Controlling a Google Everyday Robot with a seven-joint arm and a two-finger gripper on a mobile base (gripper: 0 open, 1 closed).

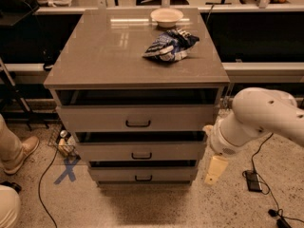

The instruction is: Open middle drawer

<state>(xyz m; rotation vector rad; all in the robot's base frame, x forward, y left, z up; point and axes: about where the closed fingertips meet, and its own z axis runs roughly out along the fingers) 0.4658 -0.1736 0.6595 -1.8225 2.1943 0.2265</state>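
A: Where does the middle drawer lie from the pincer?
B: Left and a little higher; the pincer hangs low, just beside the cabinet's right edge; open or closed, I cannot tell.
A: And its facing?
B: Front faces the camera; its handle runs left-right, centred.

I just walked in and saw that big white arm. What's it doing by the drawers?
A robot arm is beside a cabinet with three drawers. Its gripper hangs low to the right of the middle drawer, not touching its small black handle. A bowl and a crumpled blue bag sit on the cabinet's top.
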